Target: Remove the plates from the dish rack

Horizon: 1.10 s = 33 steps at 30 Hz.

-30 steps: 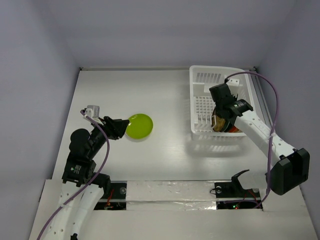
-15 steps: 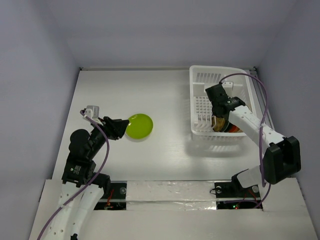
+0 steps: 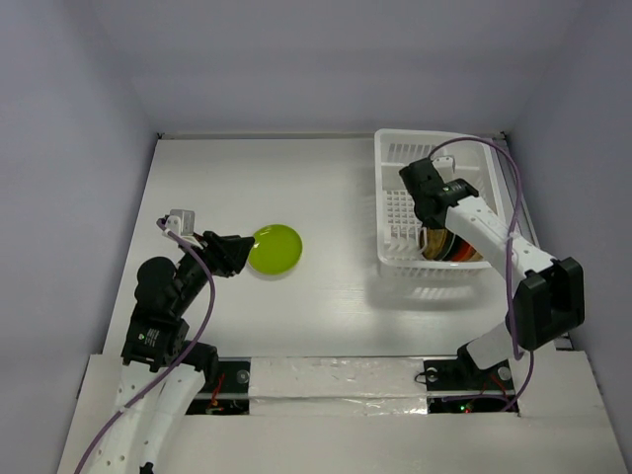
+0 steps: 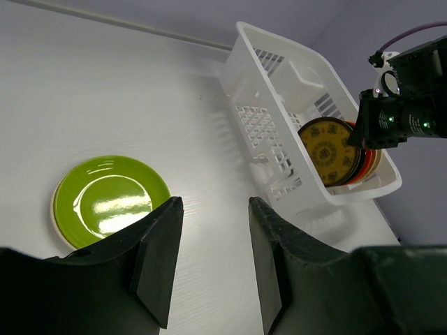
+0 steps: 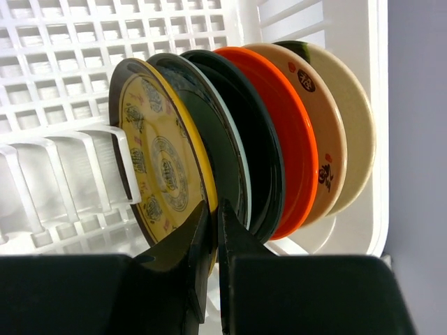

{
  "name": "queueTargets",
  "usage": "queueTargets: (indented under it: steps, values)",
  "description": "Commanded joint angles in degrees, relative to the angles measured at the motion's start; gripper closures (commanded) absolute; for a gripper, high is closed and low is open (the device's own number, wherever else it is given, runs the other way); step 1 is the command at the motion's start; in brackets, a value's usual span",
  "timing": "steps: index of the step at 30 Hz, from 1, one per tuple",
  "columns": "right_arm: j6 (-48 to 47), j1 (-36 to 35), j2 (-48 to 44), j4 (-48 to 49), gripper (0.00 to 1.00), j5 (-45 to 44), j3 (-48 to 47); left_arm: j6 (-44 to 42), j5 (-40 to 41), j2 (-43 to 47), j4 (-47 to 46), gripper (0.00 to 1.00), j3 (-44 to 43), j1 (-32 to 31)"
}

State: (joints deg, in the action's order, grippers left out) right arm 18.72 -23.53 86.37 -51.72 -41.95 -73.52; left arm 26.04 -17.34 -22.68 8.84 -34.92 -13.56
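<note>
The white dish rack [image 3: 434, 135] stands at the far right of the table. Several plates stand on edge in its near end [image 3: 452, 247]. In the right wrist view they are a yellow patterned plate [image 5: 157, 160], two dark green ones [image 5: 227, 132], an orange one [image 5: 286, 139] and two cream ones [image 5: 332, 125]. My right gripper [image 5: 214, 209] reaches down into the rack [image 5: 63, 56], its jaws closed on the rim of the yellow plate. A lime green plate [image 3: 275, 249] lies flat on the table at the left. My left gripper [image 3: 240, 249] is open and empty just left of it.
The left wrist view shows the lime plate [image 4: 112, 199], the rack [image 4: 279, 77] and the right arm [image 4: 412, 112] above the plates. A white box sits in the rack's far end [image 4: 300, 73]. Walls close the table at the back and both sides.
My right wrist has shifted a little left and toward the far side over the rack, and its elbow has swung in. The left arm and the lime plate have not moved.
</note>
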Motion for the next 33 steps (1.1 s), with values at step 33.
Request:
queueTargets:
  steps: [33]
  values:
    - [2.10,-20.06,-12.36,24.17,1.00,13.70,-6.83,-0.03,0.64,0.18,-1.90,0.62,-0.50,0.11]
